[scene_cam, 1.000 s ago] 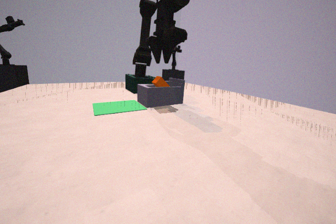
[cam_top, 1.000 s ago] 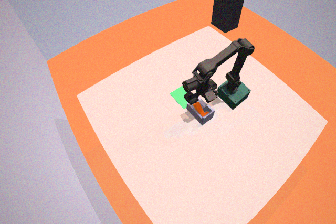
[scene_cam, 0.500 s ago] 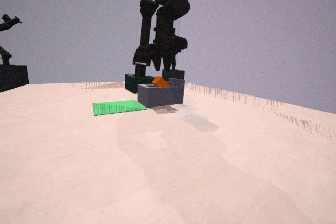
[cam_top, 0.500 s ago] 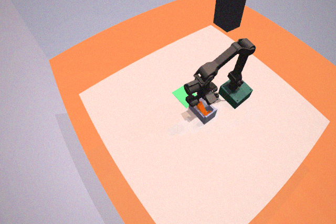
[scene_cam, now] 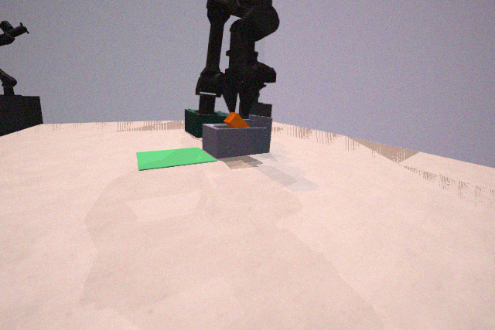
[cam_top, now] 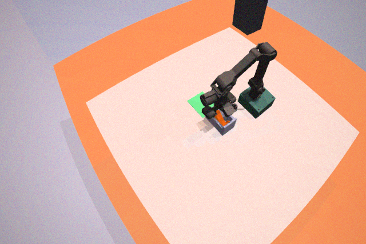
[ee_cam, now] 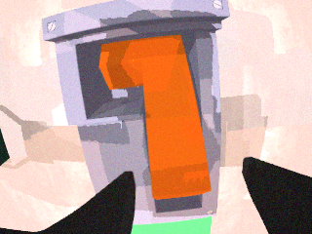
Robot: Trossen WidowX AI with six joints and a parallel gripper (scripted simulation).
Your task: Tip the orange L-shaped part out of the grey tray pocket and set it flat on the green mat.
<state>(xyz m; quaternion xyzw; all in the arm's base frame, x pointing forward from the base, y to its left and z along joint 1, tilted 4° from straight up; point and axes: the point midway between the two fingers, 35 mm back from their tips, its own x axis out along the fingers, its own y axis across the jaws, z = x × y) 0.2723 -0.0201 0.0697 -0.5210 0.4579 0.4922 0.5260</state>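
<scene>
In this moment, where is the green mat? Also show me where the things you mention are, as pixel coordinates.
In the exterior view, the green mat (cam_top: 197,102) (scene_cam: 173,158) (ee_cam: 173,227) lies left of the grey tray (cam_top: 223,130) (scene_cam: 240,142) (ee_cam: 68,88), close beside its near end; in the wrist view, it shows at the bottom edge.
</scene>
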